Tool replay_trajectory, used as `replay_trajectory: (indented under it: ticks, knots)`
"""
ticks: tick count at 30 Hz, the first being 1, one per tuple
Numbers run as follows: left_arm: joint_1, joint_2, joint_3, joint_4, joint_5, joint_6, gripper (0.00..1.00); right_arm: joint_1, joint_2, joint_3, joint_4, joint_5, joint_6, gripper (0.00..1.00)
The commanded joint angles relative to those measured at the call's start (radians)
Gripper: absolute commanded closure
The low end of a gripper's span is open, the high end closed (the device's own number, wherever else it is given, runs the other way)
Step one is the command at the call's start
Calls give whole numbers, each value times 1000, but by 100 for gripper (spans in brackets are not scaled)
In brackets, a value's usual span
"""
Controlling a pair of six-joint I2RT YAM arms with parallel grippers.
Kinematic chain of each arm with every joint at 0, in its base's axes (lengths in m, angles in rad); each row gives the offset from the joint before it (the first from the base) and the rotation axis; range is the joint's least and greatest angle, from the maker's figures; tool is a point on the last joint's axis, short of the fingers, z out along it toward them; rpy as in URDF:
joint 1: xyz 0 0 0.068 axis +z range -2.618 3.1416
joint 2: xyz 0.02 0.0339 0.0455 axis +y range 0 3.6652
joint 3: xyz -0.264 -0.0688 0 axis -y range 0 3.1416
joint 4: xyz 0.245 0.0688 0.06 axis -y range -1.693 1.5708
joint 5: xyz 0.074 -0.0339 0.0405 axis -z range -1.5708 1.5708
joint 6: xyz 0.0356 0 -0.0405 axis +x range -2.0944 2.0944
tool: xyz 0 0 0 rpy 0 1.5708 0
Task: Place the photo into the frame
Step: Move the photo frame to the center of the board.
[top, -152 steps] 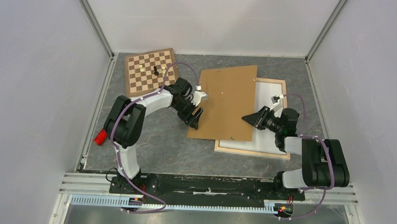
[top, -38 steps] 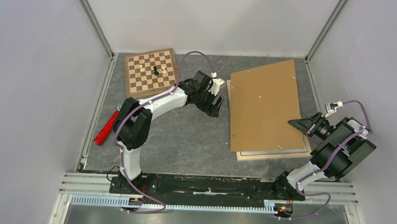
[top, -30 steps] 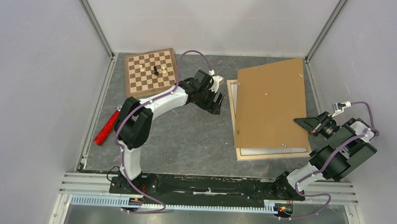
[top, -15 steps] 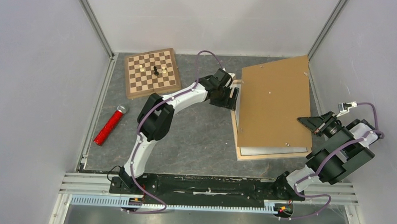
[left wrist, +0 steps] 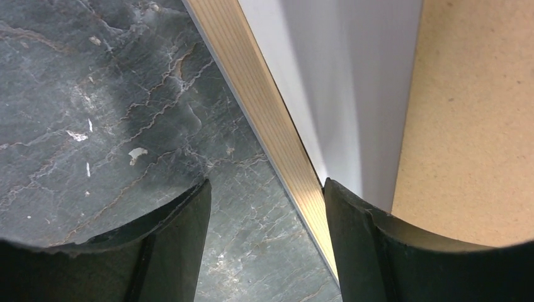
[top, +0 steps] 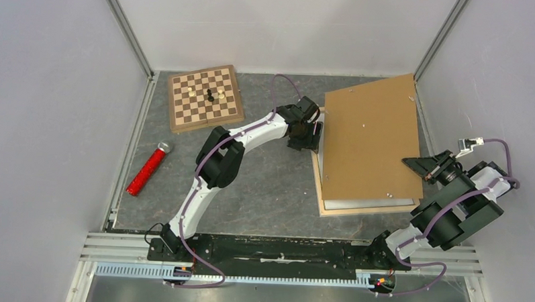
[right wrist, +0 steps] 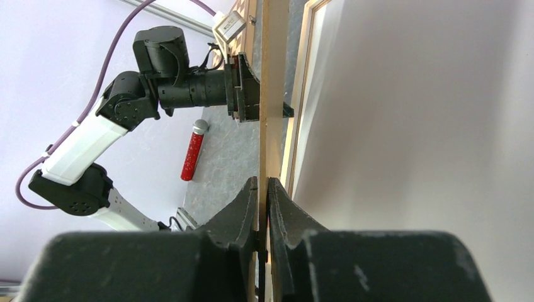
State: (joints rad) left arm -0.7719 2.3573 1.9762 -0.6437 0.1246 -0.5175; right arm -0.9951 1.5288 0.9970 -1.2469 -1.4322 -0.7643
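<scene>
Jaws of the right gripper [right wrist: 263,182] are closed on the edge of the brown board [top: 369,138]. Jaws of the left gripper [left wrist: 267,195] stand open around 1 bar of the frame [left wrist: 264,119]; the photo [left wrist: 334,88] lies just beside them, under the board.

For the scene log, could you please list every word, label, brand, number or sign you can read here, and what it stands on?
None: no text can be read in any view.
The brown backing board, the frame, the chessboard and the red cylinder show no lettering, and nothing else carries legible marks.
</scene>
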Motion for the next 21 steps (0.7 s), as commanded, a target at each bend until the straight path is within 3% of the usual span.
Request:
replay_trajectory:
  ticks: [1,9,21]
  knots:
    - [-1,23,43,-10,3,-47,29,-15,-47,37,-12,-111,29,100]
    - [-3,35,22,2,16,-49,35,-16,-60,23,2,-112,51,100]
    - [3,7,-68,47,14,-48,54,-16,-88,9,34,-112,90,100]
